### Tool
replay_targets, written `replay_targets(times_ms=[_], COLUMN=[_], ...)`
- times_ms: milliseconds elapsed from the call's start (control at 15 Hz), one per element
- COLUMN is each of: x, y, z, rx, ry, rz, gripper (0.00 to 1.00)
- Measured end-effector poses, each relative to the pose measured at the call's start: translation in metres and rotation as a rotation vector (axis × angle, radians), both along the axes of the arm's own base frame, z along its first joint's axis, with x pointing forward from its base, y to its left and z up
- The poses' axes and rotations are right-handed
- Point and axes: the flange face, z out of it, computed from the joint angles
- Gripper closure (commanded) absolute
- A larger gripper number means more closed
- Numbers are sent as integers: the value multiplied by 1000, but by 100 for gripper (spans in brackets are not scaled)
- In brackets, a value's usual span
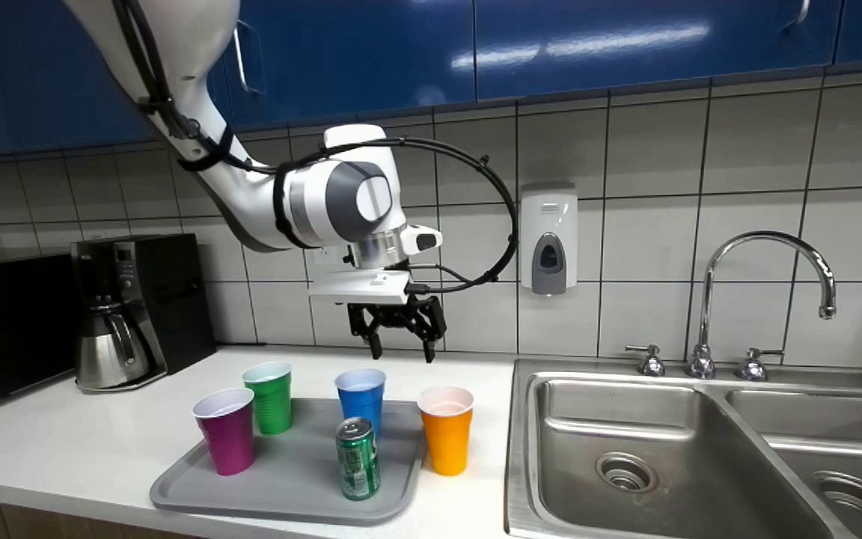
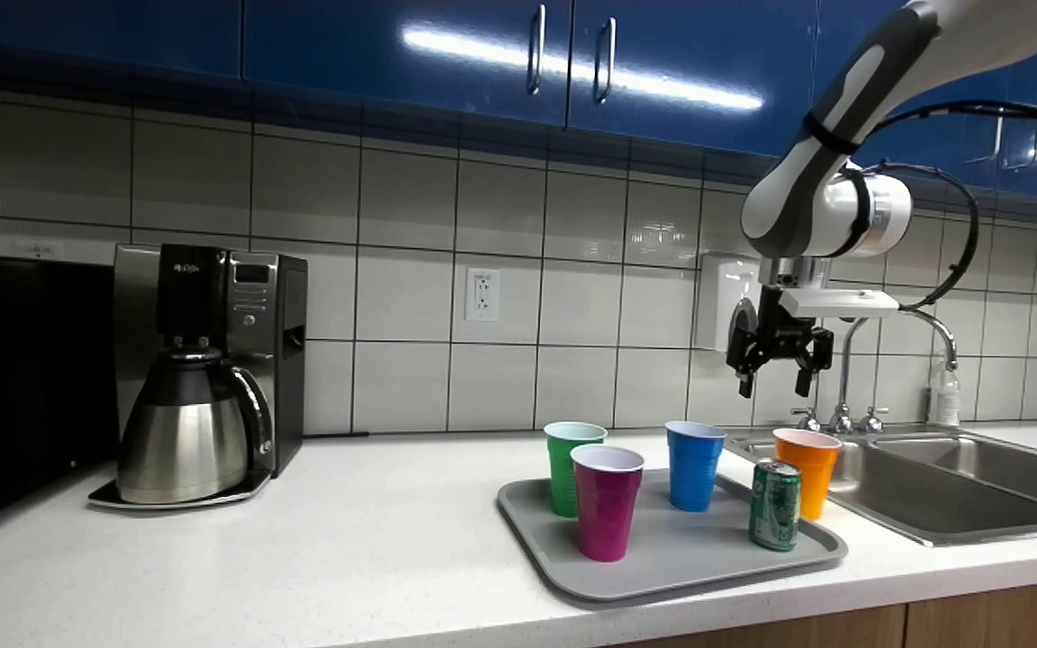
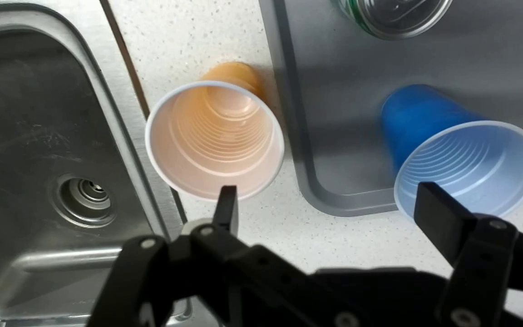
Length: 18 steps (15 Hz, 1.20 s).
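Conceivably, with the jaws hanging wide and empty over the worktop (image 1: 42,442), a low sideways swing could clip and topple the light-looking orange cup (image 1: 447,442) just beside the tray (image 1: 289,475) or the blue cup (image 1: 360,404) standing on it.

A tray (image 1: 292,479) lies on the counter (image 1: 79,434) between coffee maker (image 1: 147,299), left, and sink (image 1: 685,449), right. It holds a near cup (image 1: 226,434) and a far cup (image 1: 272,404) at left, a can (image 1: 358,460) before a third cup (image 1: 362,400) at right. A fourth cup (image 1: 447,438) stands between tray and sink.
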Motion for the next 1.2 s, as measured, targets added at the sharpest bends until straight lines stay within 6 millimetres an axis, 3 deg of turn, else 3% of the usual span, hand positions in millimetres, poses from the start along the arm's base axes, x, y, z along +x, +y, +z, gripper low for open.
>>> replay_targets(times_ms=[1200], x=[8], y=[-20], z=[-29], rx=[-29], ry=[36], rz=[-8], gripper=[0])
